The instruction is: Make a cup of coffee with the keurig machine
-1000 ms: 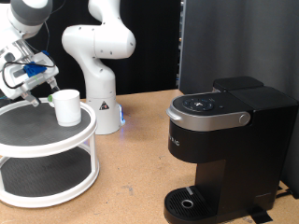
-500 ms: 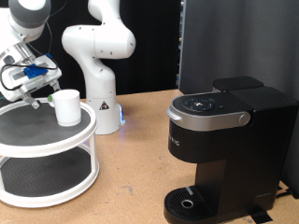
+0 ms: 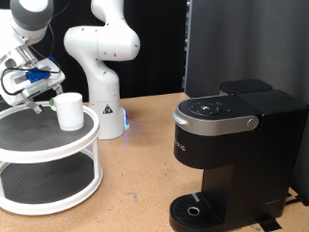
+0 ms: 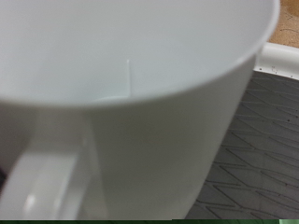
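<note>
Early stage: gripper at the exterior view's left, just beside the cup on the top tier of the white rack; its fingers are spread wide open, and no grasp shows. Wrist view is filled by the cup and its handle. Keurig sits well apart at right, lid down, drip base without a cup, so brewing isn't started.

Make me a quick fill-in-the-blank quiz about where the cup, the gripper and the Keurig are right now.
1. The cup stands on the ____ tier of the white round shelf.
2. The gripper is just to the exterior view's ____ of the cup.
3. The Keurig's lid is ____.
4. The Keurig's drip base holds ____ cup.

Missing words: top; left; closed; no
</note>
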